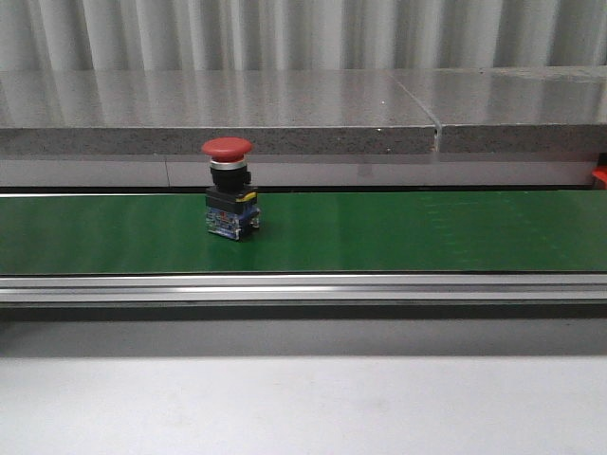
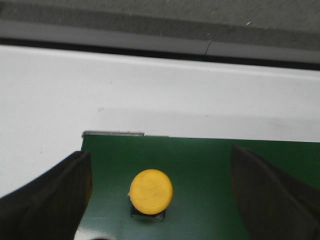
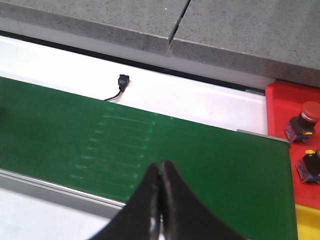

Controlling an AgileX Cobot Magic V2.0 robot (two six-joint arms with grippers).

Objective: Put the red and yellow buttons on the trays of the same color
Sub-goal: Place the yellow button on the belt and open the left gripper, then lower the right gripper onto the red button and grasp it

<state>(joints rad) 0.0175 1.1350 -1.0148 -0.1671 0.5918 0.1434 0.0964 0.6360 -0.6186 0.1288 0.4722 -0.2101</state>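
My left gripper [image 2: 157,200] hangs with its jaws spread wide on either side of a yellow button [image 2: 151,190], whose round matte cap faces up at me from the green belt [image 2: 210,170]; neither finger touches it. My right gripper [image 3: 161,200] has its black tapered fingers pressed together, holding nothing, over the same belt. Past the belt's end sits a red tray [image 3: 287,112] holding two red-capped buttons [image 3: 304,122], with a yellow tray [image 3: 307,222] edge just beside it. Further along, a red button [image 1: 229,188] stands upright on the belt, mushroom cap on a black-and-blue body. Behind runs a speckled grey stone ledge [image 1: 285,109].
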